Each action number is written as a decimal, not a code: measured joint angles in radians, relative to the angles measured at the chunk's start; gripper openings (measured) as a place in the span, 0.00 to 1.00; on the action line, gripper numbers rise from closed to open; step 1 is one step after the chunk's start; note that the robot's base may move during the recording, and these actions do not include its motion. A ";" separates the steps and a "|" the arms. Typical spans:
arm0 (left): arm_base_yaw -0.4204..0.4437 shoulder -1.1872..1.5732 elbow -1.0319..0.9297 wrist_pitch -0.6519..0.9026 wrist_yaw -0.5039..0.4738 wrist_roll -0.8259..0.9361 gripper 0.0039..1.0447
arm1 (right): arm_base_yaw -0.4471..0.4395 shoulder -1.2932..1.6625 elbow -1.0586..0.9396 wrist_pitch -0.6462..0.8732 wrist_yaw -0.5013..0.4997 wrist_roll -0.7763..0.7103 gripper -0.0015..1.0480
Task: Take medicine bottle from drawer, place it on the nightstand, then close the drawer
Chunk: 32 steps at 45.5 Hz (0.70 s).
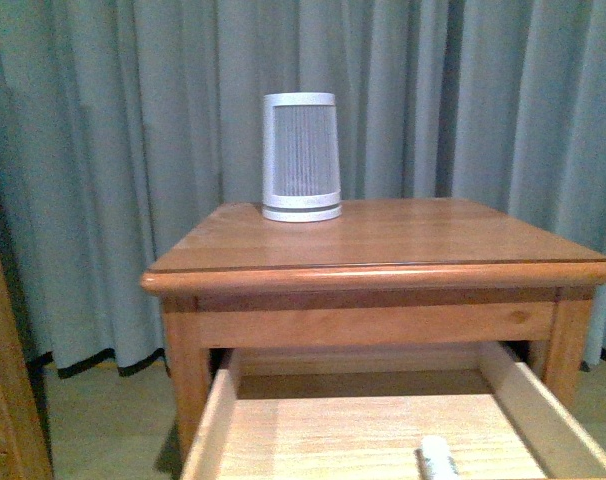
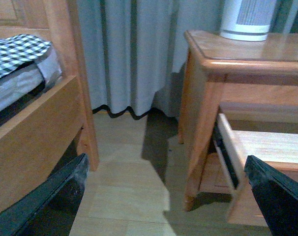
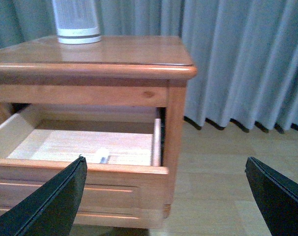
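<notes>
Medicine bottle (image 1: 436, 460) lies in drawer (image 1: 543, 415), near front edge.

Standing on the pale wood-plank floor (image 2: 129, 167) on short legs: a small orange-brown wooden nightstand (image 1: 383, 240) with a rounded-edge top. Carrying a tall white tapered device with dark vertical slats (image 1: 301, 155), sitting upright toward the back, a bit left of centre. Hanging pulled out underneath: the upper drawer with pale wood inside (image 1: 543, 410), holding a tiny white plastic bottle (image 1: 438, 460) lying flat near the front, apart from both side walls. Also sharing the floor, off to the left, a wooden bed frame (image 2: 36, 132) carrying a black-and-white checked cloth (image 2: 16, 49).
</notes>
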 joint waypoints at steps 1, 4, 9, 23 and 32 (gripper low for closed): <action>0.000 0.001 0.000 0.000 0.000 0.000 0.94 | 0.000 0.000 0.000 -0.002 -0.005 0.000 0.93; 0.000 -0.001 0.000 0.000 -0.004 -0.001 0.94 | 0.000 0.000 0.000 -0.002 -0.010 0.000 0.93; 0.000 0.000 0.000 0.000 -0.003 0.000 0.94 | 0.000 0.000 0.000 -0.002 -0.006 0.000 0.93; 0.000 0.000 0.000 0.000 0.000 0.000 0.94 | 0.038 0.620 0.217 0.183 0.433 0.087 0.93; 0.000 0.000 0.000 0.000 0.000 0.000 0.94 | 0.012 1.143 0.531 0.215 0.370 0.119 0.93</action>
